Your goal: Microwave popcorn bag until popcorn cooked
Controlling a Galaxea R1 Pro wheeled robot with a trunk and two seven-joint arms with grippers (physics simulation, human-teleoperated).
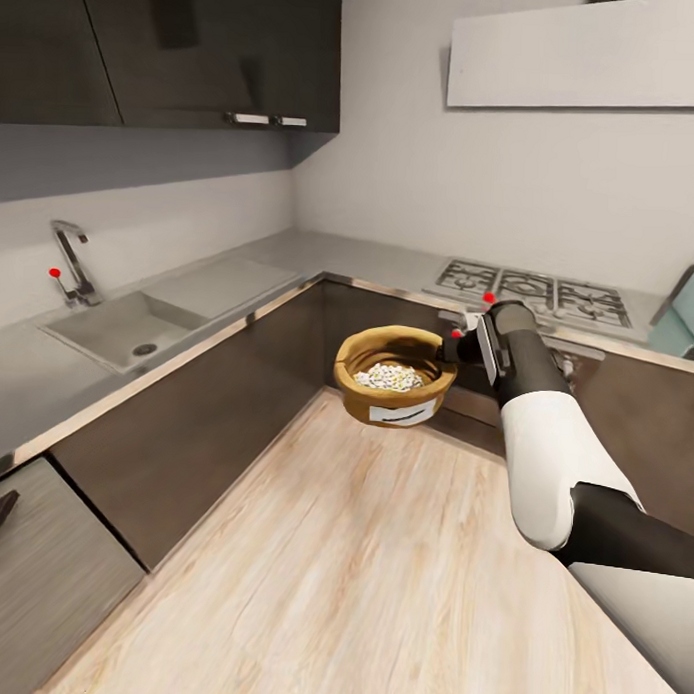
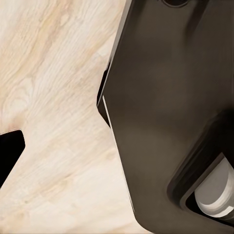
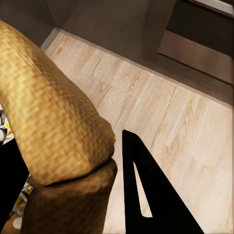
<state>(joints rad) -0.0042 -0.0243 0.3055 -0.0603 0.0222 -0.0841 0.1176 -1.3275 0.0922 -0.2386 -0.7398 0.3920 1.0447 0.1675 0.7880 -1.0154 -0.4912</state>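
Observation:
The popcorn bag (image 1: 394,377), a squat brown paper bowl with a white label, hangs in the air over the wood floor in front of the corner cabinets. Whitish popcorn (image 1: 389,376) lies inside it. My right gripper (image 1: 457,346) is shut on the bag's rolled rim on its right side. In the right wrist view the rim (image 3: 58,126) sits between the black fingers (image 3: 146,195) of that gripper (image 3: 66,146). A pale mint corner of the microwave (image 1: 691,317) shows at the far right on the countertop (image 1: 290,253). One black finger (image 2: 7,151) of my left gripper shows over the floor.
The grey L-shaped countertop carries a sink (image 1: 117,329) with a tap (image 1: 70,262) on the left and a gas hob (image 1: 534,289) at the back right. Dark upper cabinets (image 1: 167,51) hang above the sink. Light plank floor (image 1: 379,568) spreads between me and the cabinets.

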